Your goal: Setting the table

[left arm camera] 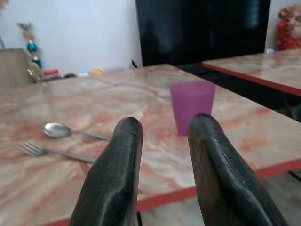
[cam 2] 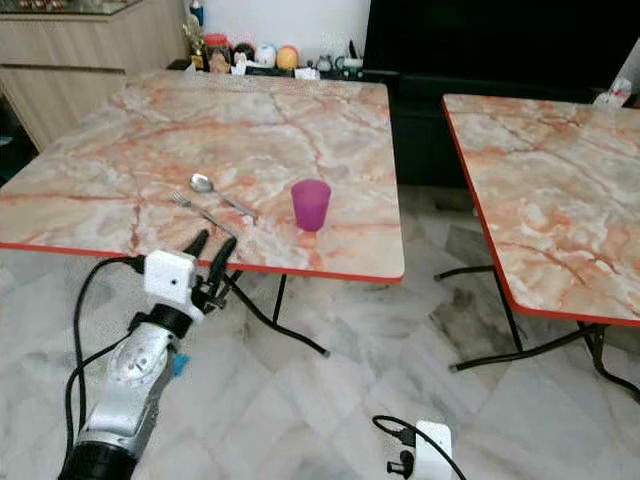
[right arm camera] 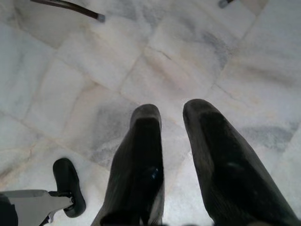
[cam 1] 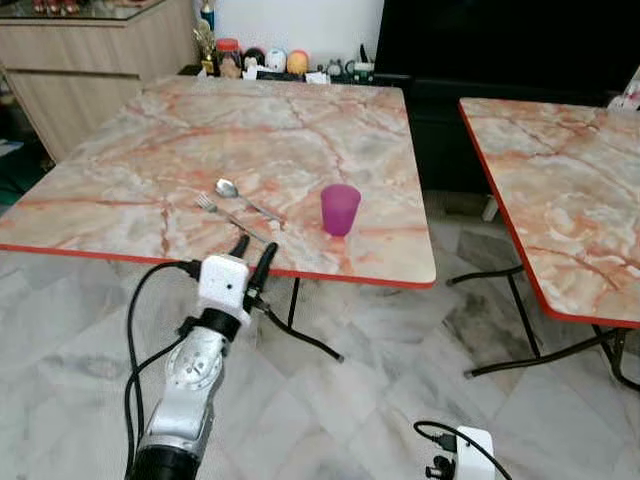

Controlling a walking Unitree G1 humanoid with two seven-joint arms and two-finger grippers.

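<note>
- Marble-patterned tabletop with a red edge [cam 1: 120, 190] carries all the tableware, standing on a pale tiled floor [cam 1: 380, 400] in front of a white wall and a large black screen [cam 1: 500, 40].
- Purple plastic cup [cam 1: 340, 209] stands upright near the table's front edge, toward its right side.
- Just to the cup's left lie a metal spoon [cam 1: 235, 194] and a metal fork [cam 1: 222, 213], side by side and slanted, the spoon farther from the robot than the fork; neither touches the cup.
- Left gripper [cam 1: 252, 256] reaches up to the table's front edge, just short of the fork's handle end, its two black fingers [left arm camera: 117, 174] parted with nothing between them; in the left wrist view the cup shows through the gap, with the spoon and fork off to one side.
- Right gripper [right arm camera: 171, 113] hangs low over the floor tiles, its fingers apart and empty, with a black table foot [right arm camera: 70, 186] nearby.
- Second table of the same pattern [cam 1: 570, 190] stands well apart on the right, on black folding legs [cam 1: 520, 320].
- Row of small ornaments and jars [cam 1: 265, 62] lines a low shelf behind the first table, and a wooden cabinet [cam 1: 80, 60] stands at the far left.
</note>
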